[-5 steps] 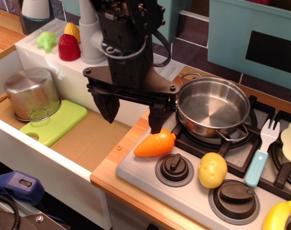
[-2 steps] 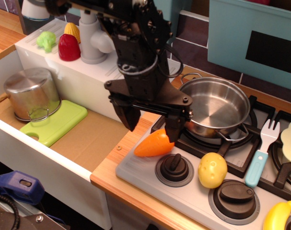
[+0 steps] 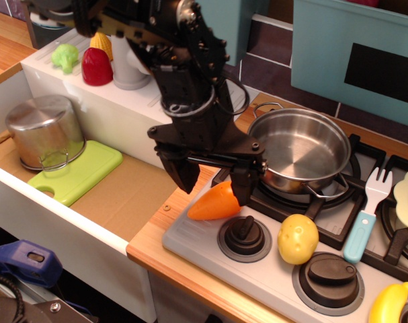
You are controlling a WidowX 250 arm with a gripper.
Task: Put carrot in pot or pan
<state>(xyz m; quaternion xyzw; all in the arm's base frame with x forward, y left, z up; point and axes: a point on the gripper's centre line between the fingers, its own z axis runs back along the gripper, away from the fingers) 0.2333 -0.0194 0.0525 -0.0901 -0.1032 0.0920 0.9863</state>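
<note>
One steel pot (image 3: 46,130) sits far to my gripper's left, on a green cutting board (image 3: 79,170) down in the open drawer. Behind and left of my gripper, a green broccoli toy (image 3: 65,56), a red toy (image 3: 96,66) and a yellow corn toy (image 3: 101,43) line the white ledge. My gripper (image 3: 214,183) is open, jaws spread wide, one finger left of the carrot and the other over its blunt top end; whether either touches it I cannot tell. Carrot (image 3: 213,204) lies right under my gripper on the front edge of the toy stove (image 3: 271,269), tip pointing left, resting on the bench-top stove surface. Pan (image 3: 299,149) is just right of and behind my gripper, on the burner grate, nothing inside. Front right of my gripper: black knob (image 3: 243,236), then yellow potato (image 3: 298,238). Further right, blue-handled fork (image 3: 367,214), and a banana (image 3: 390,304) at the far right corner.
</note>
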